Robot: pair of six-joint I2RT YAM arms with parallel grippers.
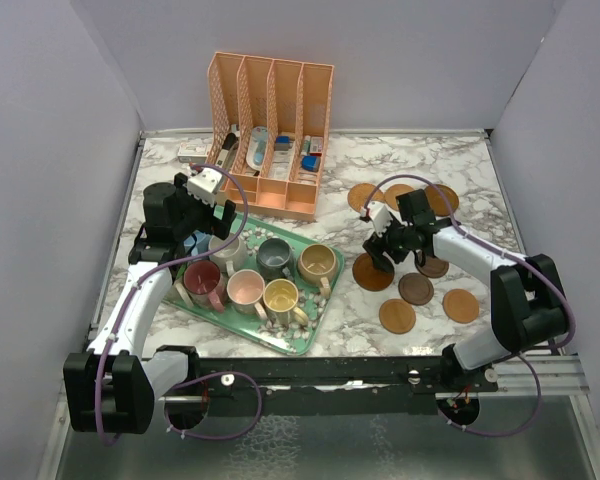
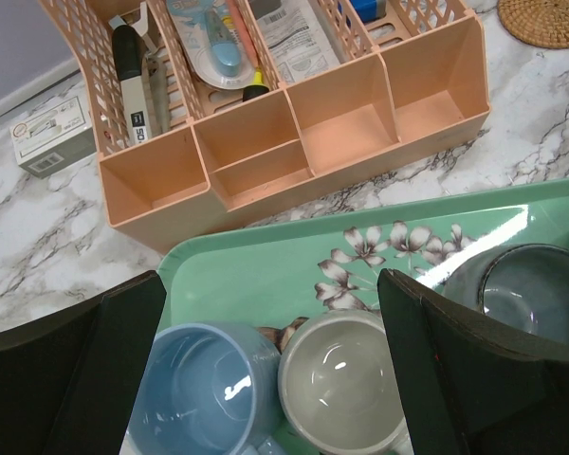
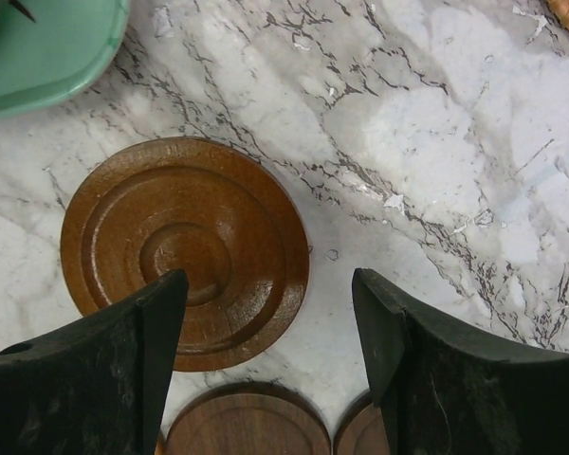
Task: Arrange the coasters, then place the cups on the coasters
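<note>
The left jaws stood wide open and empty above the far-left corner of the green floral tray (image 2: 266, 275). A blue mug (image 2: 204, 389) and a cream mug (image 2: 341, 379) sat side by side directly below the gap, with a grey-blue mug (image 2: 526, 289) just to their right. From above, the cups (image 1: 225, 250) sat grouped on that tray, left of centre on the marble surface (image 1: 430, 150). A tan mug (image 1: 317, 263) ended the far row, and a maroon mug (image 1: 203, 282), a pink mug (image 1: 246, 288) and a yellow mug (image 1: 280, 297) made the near row. Behind the tray stood a peach slotted organizer (image 1: 270, 120) holding pens and packets, with a small white box (image 2: 52, 137) beside it. The coasters (image 1: 397, 316) lay bare and loosely scattered on the surface right of the tray, a woven coaster (image 2: 550, 19) among the far ones. The right jaws were parted with nothing between them, low over a ringed brown coaster (image 3: 185, 237) near the tray's corner. One finger crossed that coaster's right edge and the other hung over bare marble; whether either touched anything could not be told. Two darker coasters (image 3: 247, 427) showed just to the right.
</note>
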